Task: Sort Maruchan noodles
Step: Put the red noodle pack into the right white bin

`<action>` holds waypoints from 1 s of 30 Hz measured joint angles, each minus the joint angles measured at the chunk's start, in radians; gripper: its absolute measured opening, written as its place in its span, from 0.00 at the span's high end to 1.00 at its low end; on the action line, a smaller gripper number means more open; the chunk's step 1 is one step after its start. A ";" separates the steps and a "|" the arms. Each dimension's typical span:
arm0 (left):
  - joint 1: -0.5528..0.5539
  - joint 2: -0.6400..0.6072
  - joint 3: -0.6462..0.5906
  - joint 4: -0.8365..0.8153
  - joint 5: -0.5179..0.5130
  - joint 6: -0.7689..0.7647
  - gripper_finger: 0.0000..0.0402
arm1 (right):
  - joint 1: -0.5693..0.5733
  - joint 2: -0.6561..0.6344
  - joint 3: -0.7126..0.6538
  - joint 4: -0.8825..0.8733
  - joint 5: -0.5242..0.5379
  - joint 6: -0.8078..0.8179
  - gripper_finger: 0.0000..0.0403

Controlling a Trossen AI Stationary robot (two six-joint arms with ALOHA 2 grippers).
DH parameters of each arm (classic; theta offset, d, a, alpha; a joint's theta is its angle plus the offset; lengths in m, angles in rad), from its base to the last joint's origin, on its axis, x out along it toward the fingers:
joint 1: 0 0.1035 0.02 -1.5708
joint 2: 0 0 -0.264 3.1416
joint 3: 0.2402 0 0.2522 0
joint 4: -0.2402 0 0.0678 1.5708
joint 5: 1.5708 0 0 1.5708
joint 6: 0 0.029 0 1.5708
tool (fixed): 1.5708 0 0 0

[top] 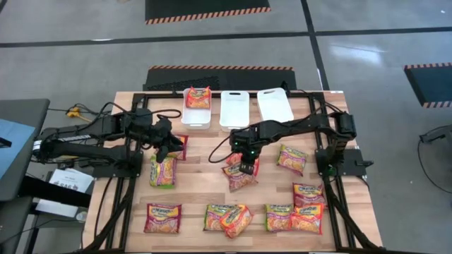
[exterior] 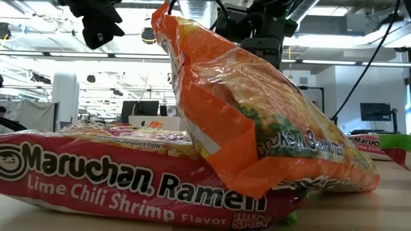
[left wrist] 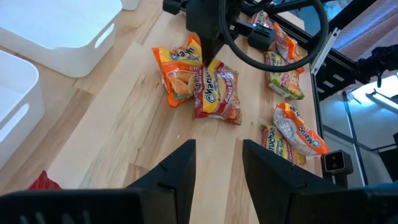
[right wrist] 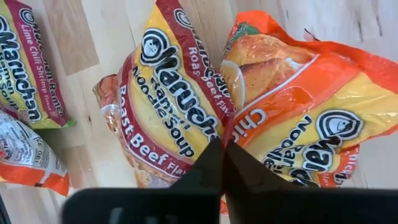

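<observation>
One noodle packet (top: 198,97) lies in the leftmost of three bins (top: 196,116).

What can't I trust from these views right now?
- High view: right pincer covers its packet pile; count unclear.
- Right wrist view: fingers meet at the packets' edges; which is pinched, unclear.
- Low view: orange packet blocks the table behind.
- Left pincer: open, empty.

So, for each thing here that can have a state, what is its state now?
Left gripper: open, empty, above the table.
Right gripper: shut on the edge of the beef packet.
Orange packet: not pinched, partly under the beef packet.
Left bin: holds one packet.
Middle bin: empty.
Right bin: empty.
Front packets: lying flat on the table, some overlapping.
</observation>
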 joint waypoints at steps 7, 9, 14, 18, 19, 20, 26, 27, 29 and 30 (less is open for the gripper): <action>0.000 0.000 0.000 0.000 0.000 0.000 0.71 | 0.009 -0.001 0.000 -0.011 0.000 0.016 0.98; 0.000 0.000 0.000 0.000 0.000 -0.001 0.71 | 0.011 -0.009 0.002 -0.033 0.000 0.016 0.99; 0.000 0.000 0.000 0.000 0.000 -0.003 0.71 | 0.022 -0.046 0.055 -0.129 0.025 0.017 0.99; 0.000 0.000 0.000 -0.001 0.000 -0.003 0.71 | 0.040 -0.066 0.114 -0.189 0.036 0.019 0.99; 0.000 0.000 0.000 -0.001 0.000 -0.003 0.71 | 0.048 -0.074 0.132 -0.207 0.049 0.019 0.99; 0.000 0.000 0.000 -0.001 0.000 -0.003 0.71 | 0.055 -0.079 0.150 -0.213 0.064 0.018 0.99; 0.000 0.000 0.000 -0.002 0.000 -0.003 0.71 | 0.081 -0.118 0.233 -0.308 0.166 0.021 0.99; 0.000 0.000 0.000 -0.002 0.000 -0.003 0.71 | 0.081 -0.125 0.247 -0.332 0.181 0.023 0.99; 0.000 0.000 0.000 -0.002 -0.010 -0.002 0.71 | 0.080 -0.134 0.269 -0.348 0.215 0.025 0.99; 0.000 0.000 0.000 -0.002 -0.017 -0.002 0.71 | 0.077 -0.139 0.277 -0.353 0.225 0.025 0.99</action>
